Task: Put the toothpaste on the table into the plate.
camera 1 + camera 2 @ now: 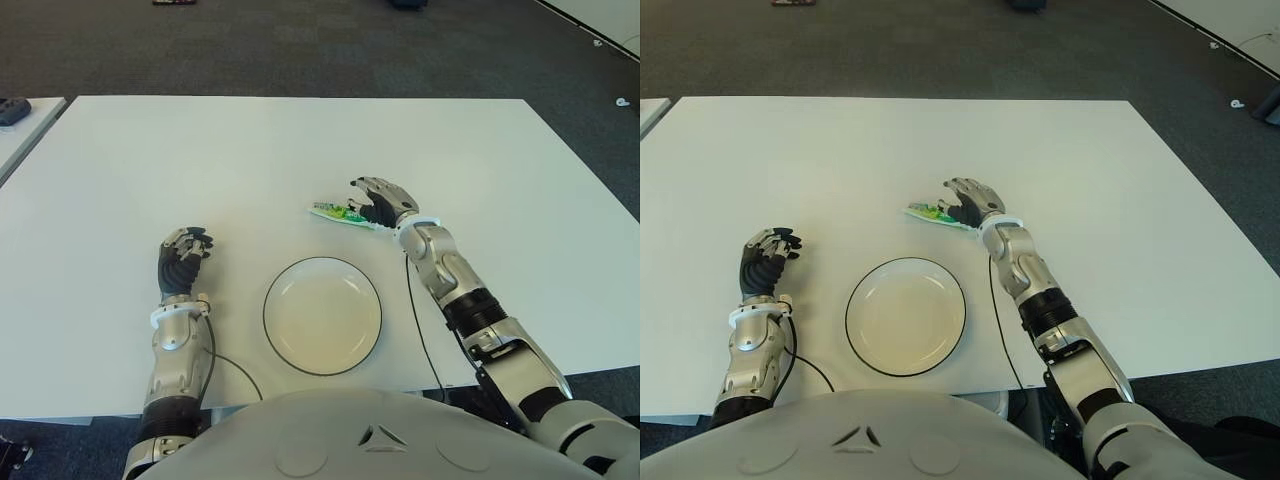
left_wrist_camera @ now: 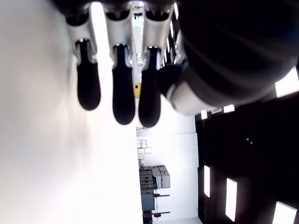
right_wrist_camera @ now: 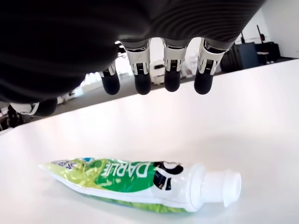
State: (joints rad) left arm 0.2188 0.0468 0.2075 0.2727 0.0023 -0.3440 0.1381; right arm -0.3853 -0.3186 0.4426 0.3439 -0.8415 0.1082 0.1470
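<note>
Right hand (image 1: 380,203), fingers spread, hovers over one toothpaste (image 3: 140,182) beyond one plate (image 1: 322,316).

Toothpaste (image 3: 140,184): green-yellow tube, white cap; plate (image 1: 322,315): cream, dark rim; table (image 1: 250,150): white

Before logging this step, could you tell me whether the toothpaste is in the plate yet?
Not yet: the toothpaste lies flat on the table beyond the empty plate, under the open right hand.
</note>
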